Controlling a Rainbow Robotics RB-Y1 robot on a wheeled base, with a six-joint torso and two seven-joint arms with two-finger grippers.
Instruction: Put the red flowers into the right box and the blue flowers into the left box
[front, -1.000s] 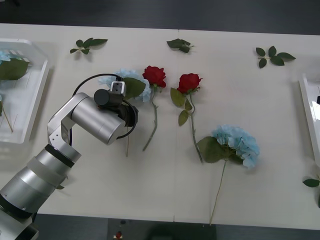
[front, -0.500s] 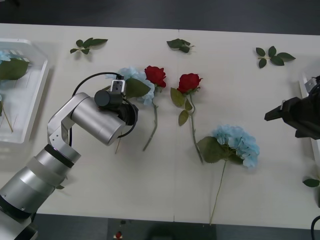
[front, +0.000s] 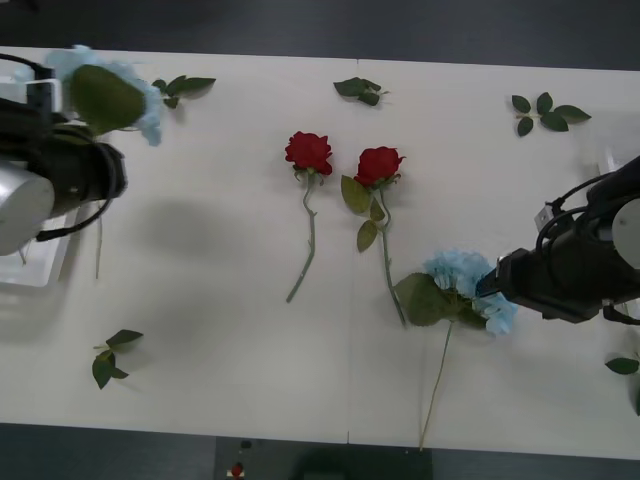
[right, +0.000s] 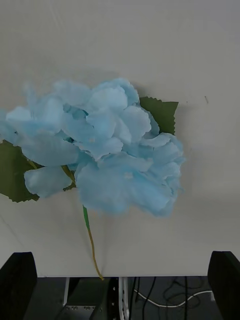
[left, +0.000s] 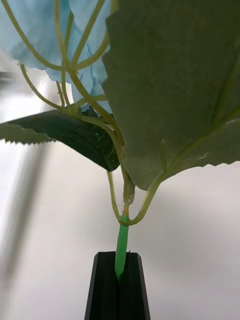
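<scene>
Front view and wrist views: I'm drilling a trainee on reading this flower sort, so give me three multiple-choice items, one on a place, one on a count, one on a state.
1. Where is the right gripper?
A. over the hydrangea lying on the table
B. over the two roses
C. above the left box

2. How many roses lie on the table?
A. one
B. two
C. four

3. How do the left gripper's fingers stand?
A. wide open
B. shut on nothing
C. shut on a hydrangea stem

Key: 1 A, the right gripper hangs open over that hydrangea. 2 B, two roses. 3 C, the left gripper pinches the held hydrangea's stem.
</scene>
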